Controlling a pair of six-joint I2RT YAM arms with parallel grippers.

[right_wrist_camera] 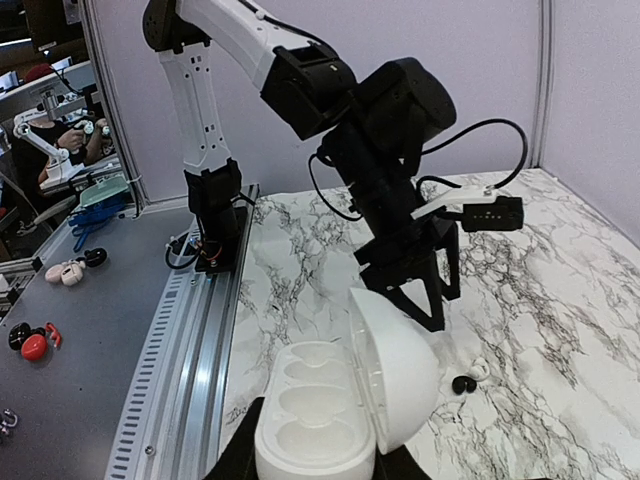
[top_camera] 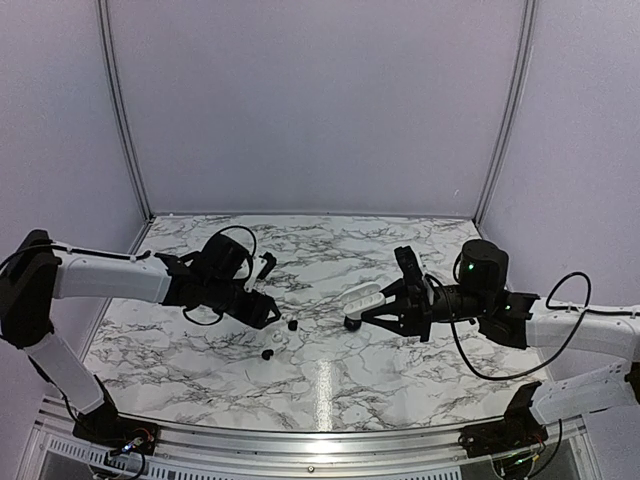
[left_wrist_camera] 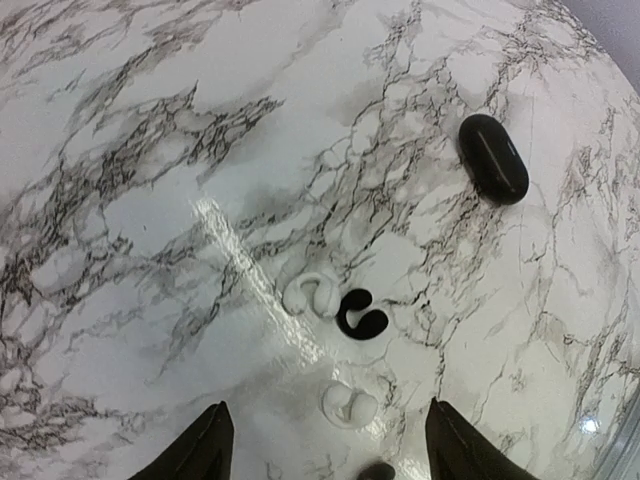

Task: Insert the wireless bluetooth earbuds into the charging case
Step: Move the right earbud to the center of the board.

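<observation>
1. Right wrist view: open white plastic clamshell charging case (right_wrist_camera: 320, 405), recesses empty, clamped in the right pincer (right_wrist_camera: 318, 465), right of centre over the marbled tabletop (top_camera: 400, 370).
2. Left pincer (left_wrist_camera: 327, 452), apart and empty, hovers over two white curled earbuds (left_wrist_camera: 311, 295) mid-tabletop, beside a black C-shaped piece (left_wrist_camera: 361, 315) and, farther, a glossy black oval (left_wrist_camera: 493, 158).
3. Likely step: first pick; next, descend and close on one bud.
4. No readable writing.
</observation>
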